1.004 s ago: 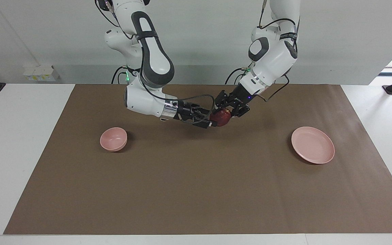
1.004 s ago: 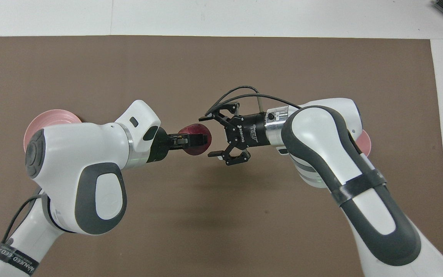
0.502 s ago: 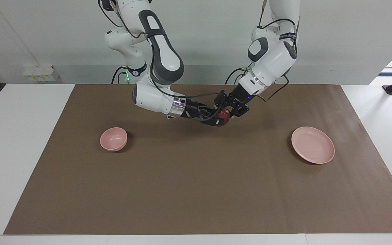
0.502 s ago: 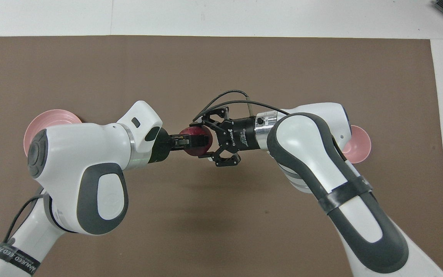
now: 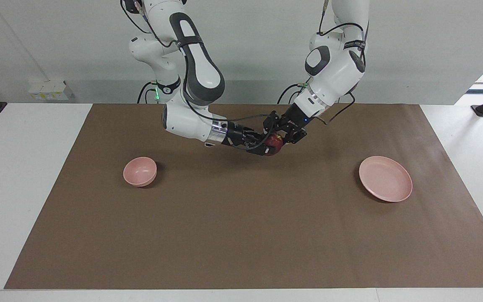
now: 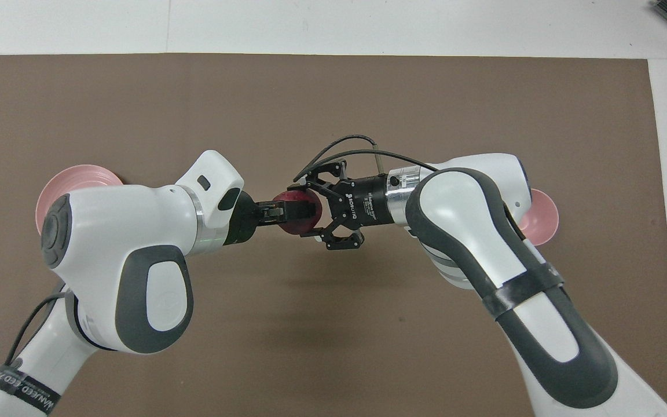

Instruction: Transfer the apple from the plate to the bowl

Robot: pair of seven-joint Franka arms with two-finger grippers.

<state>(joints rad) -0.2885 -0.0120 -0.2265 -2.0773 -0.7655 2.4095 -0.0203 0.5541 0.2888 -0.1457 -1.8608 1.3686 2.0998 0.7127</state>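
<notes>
The dark red apple (image 5: 275,145) (image 6: 294,226) hangs in the air over the middle of the brown mat, between the two grippers. My left gripper (image 5: 279,138) (image 6: 301,211) is starting to open and let go of it. My right gripper (image 5: 268,148) (image 6: 308,210) has closed on the apple, with one finger on each side. The wide pink plate (image 5: 385,178) lies empty toward the left arm's end of the table; in the overhead view (image 6: 79,174) the left arm hides most of it. The small deep pink bowl (image 5: 140,171) (image 6: 545,211) stands empty toward the right arm's end.
The brown mat (image 5: 241,235) covers most of the white table. Both arms reach in over its middle, about level with the bowl and the plate.
My right gripper has moved toward the left gripper and its fingers have closed on the apple. The left gripper has kept the apple almost still.
</notes>
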